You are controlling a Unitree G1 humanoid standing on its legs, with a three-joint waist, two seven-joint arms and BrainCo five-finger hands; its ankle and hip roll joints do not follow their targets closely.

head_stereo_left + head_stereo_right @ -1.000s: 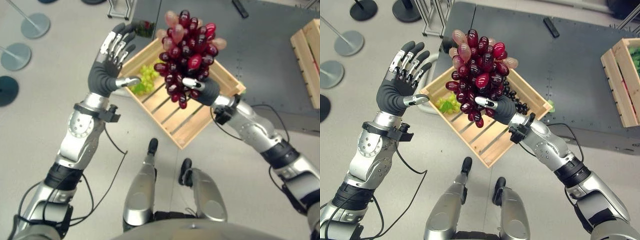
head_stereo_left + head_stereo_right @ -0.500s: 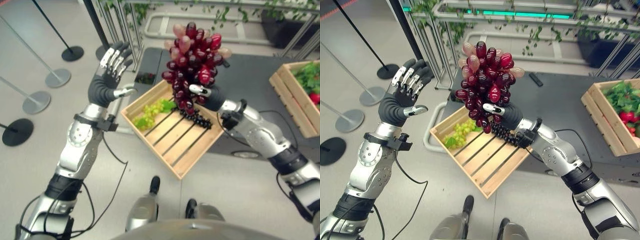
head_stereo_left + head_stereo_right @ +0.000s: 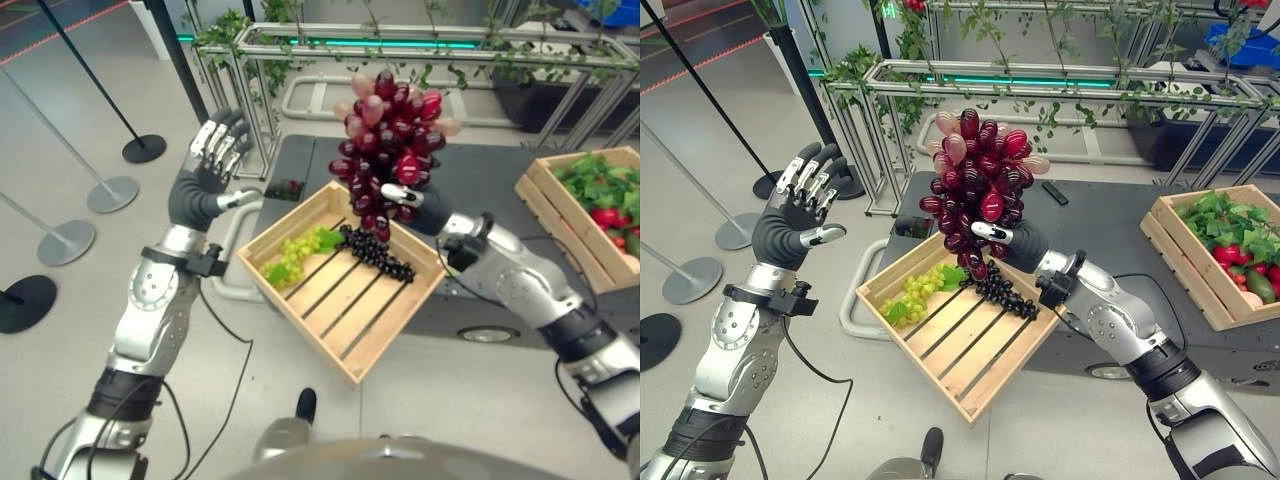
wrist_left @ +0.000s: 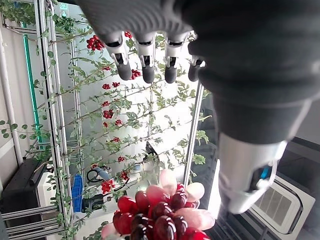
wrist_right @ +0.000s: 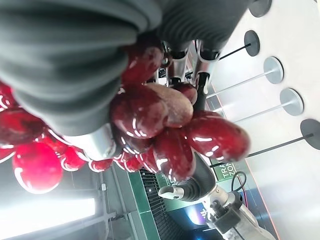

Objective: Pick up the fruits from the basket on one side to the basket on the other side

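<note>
Right hand [image 3: 1015, 243] grips the red grapes [image 3: 980, 185] high above the crate's [image 3: 970, 385] rim; left hand [image 3: 790, 225] hangs wide open, well apart.

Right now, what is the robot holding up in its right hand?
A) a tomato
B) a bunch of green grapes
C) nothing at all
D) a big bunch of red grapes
D: the right hand has its fingers curled around the bunch of red grapes, raised above the wooden crate where the green grapes and black grapes lie.
</note>
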